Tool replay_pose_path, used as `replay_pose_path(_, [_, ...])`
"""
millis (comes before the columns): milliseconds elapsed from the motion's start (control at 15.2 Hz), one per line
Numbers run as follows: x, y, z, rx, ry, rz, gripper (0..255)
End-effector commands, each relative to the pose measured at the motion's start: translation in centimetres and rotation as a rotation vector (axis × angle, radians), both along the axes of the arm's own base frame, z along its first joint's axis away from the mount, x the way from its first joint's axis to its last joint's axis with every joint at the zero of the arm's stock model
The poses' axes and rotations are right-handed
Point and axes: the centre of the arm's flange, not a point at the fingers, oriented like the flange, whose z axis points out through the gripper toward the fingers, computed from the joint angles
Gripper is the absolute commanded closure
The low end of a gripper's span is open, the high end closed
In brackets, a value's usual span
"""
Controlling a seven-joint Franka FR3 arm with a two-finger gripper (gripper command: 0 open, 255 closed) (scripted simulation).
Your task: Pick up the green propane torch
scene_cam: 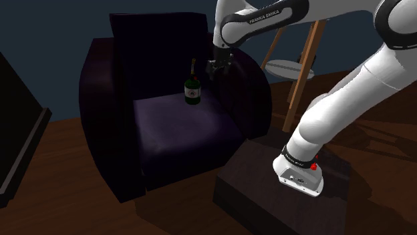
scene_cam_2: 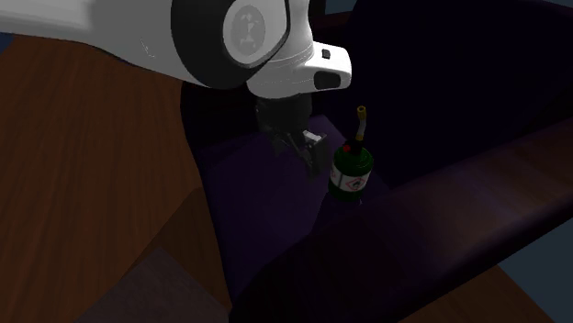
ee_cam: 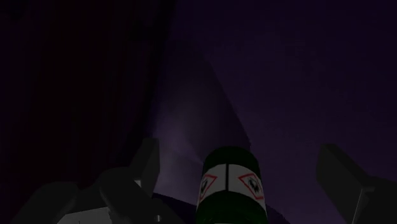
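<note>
One green propane torch (scene_cam: 193, 90) is seen upright on seat cushion (scene_cam: 180, 127) of dark purple armchair (scene_cam: 100, 93), twd the backrest. Black gripper (scene_cam: 217, 69) is held near it, on shoulder view's right, above cushion. In wrist view, fingers (ee_cam: 145, 167) are spread apart w/ torch btwn them, not touched.
</note>
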Motion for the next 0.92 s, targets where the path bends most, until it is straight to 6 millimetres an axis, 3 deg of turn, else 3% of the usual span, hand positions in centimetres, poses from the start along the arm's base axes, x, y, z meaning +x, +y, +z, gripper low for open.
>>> replay_pose_path(0, [2.2,-0.2,-1.1,0.002,-0.035,-0.022,0])
replay_pose_path(858, [15.7,-2.9,-5.2,0.015,-0.242,-0.163,0])
